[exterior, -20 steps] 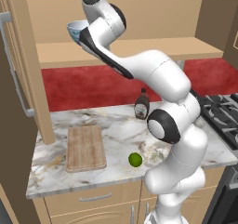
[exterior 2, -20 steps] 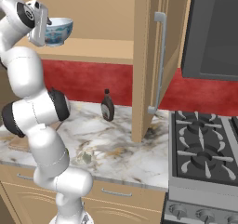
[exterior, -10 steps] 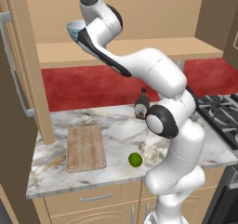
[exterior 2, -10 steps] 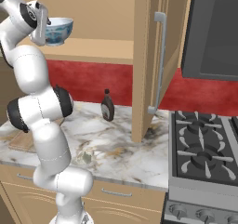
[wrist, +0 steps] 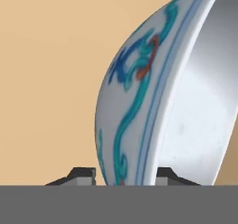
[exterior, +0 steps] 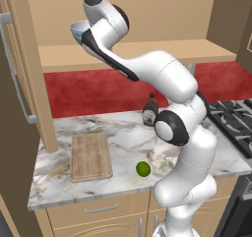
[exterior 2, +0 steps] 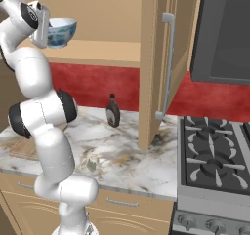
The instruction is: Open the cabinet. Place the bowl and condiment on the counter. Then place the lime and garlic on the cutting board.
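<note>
2 jaws astride the bowl rim — shelf-high; cabinet open

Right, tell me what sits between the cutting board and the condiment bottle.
Bare marble counter only, in the left base view: the cutting board and condiment bottle stand apart; the lime lies nearer the front edge.

white bowl with blue, teal and red swirls; bright green lime; brown-veined marble counter; dark brown condiment.

A red backsplash runs behind, with a gas stove and dark microwave.
</note>
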Available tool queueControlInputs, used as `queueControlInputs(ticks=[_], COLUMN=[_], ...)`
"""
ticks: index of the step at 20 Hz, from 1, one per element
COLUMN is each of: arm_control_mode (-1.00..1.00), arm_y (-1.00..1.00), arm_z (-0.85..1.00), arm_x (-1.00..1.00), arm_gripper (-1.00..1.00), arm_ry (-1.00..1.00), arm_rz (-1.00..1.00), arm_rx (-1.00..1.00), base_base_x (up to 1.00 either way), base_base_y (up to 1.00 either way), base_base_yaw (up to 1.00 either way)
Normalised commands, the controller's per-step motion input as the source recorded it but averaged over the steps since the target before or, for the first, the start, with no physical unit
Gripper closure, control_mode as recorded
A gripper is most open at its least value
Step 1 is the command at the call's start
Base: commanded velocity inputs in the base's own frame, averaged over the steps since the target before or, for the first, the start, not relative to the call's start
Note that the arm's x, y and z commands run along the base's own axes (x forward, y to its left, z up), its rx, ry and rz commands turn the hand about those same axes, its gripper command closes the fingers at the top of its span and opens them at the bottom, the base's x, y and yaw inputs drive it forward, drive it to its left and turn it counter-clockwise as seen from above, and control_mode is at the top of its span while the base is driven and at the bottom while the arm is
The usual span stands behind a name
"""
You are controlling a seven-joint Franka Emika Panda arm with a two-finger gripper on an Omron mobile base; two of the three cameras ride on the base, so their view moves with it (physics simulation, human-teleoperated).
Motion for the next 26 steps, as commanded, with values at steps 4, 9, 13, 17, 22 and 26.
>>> queueControlInputs(ticks=[4, 9, 13, 17, 22, 26], arm_control_mode=[-1.00, -1.00, -1.00, -1.00, -1.00, -1.00], arm_y=[0.00, 0.00, 0.00, 0.00, -0.08, -0.33], arm_z=[-0.32, -0.12, 0.00, 0.00, 0.00, -0.08], arm_x=[0.00, -0.07, -0.60, -1.00, -1.00, -1.00], arm_gripper=[1.00, 1.00, 1.00, 1.00, 1.00, 1.00], arm_ry=[-0.03, -0.08, -0.05, 0.00, 0.00, 0.00], arm_rz=[0.00, 0.00, 0.00, -0.01, -0.05, -0.08], arm_rx=[-0.03, -0.03, 0.00, 0.00, 0.00, 0.00], base_base_x=[0.00, 0.00, 0.00, 0.00, 0.00, 0.00], base_base_y=[0.00, 0.00, 0.00, 0.00, 0.00, 0.00], base_base_yaw=[0.00, 0.00, 0.00, 0.00, 0.00, 0.00])
